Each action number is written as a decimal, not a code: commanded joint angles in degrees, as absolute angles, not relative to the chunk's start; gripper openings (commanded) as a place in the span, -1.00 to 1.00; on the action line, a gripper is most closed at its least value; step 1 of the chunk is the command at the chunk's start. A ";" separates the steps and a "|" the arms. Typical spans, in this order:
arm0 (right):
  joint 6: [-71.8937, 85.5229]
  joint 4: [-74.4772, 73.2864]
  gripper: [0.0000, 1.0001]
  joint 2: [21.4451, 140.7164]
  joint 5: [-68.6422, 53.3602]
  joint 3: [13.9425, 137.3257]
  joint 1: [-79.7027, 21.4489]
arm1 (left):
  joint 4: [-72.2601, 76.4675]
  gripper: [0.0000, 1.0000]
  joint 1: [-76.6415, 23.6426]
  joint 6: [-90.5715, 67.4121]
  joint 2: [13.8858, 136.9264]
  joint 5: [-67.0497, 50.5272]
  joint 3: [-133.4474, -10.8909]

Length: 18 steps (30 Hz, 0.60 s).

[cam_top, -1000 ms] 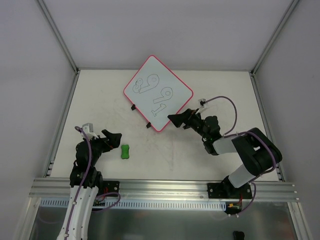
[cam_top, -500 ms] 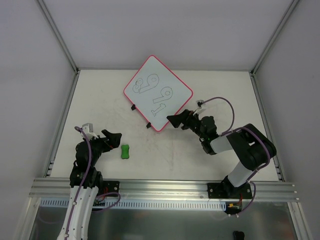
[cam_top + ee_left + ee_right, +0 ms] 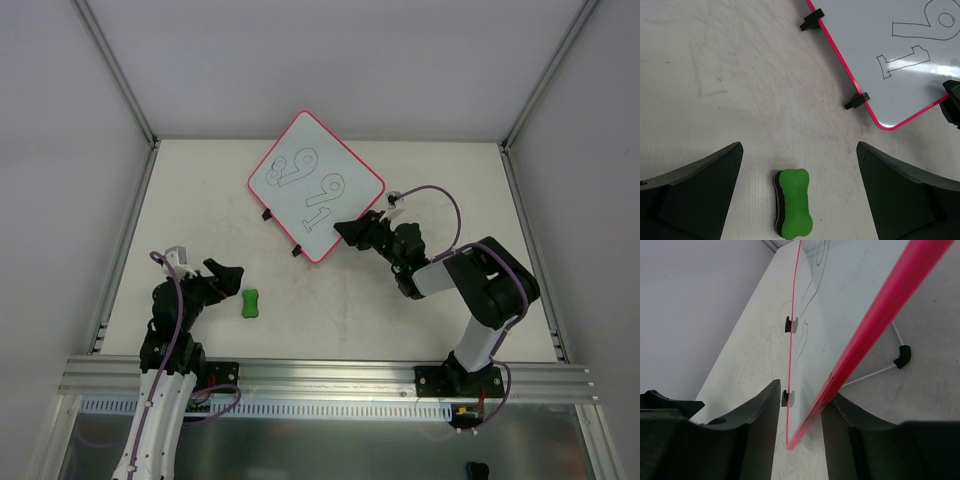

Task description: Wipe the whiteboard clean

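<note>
Nearby, the left gripper hangs with its jaws spread as wide as they go, holding nothing. The green eraser lies on the table just beyond them. We judge that a descent slightly off centre could nudge the eraser aside rather than catch it.

Further out, the right gripper has its jaws narrowed around the whiteboard's near right edge. The red rim runs between them, one finger against it and a sliver of gap at the other. We cannot tell whether the edge is truly clamped. If the hold is loose, wiping could slide or swing the board. If it bites askew, the board could tip.

The whiteboard lies at the far middle of the table, turned like a diamond. It is white with rounded corners and a thin red-pink rim. Two black clips sit on its near left edge. Outlined black digits cover its face, none erased.
</note>
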<state>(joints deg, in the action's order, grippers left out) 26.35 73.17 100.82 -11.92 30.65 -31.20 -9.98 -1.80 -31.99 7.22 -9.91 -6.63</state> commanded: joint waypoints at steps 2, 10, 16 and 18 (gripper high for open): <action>25.40 87.80 -0.21 101.16 -10.28 31.64 -30.68 | -9.32 0.98 -1.67 -32.17 9.75 -9.49 -9.31; 28.03 87.80 -0.78 103.71 -10.11 33.05 -29.18 | -9.32 0.98 -9.21 -30.32 19.76 -1.08 -14.57; 28.04 87.80 -1.00 103.71 -10.81 32.96 -28.92 | -12.04 0.98 -24.33 -29.79 30.58 11.76 -21.88; 28.04 87.80 -1.00 103.62 -10.81 32.87 -28.83 | -13.35 0.98 -25.40 -30.06 32.33 13.27 -23.55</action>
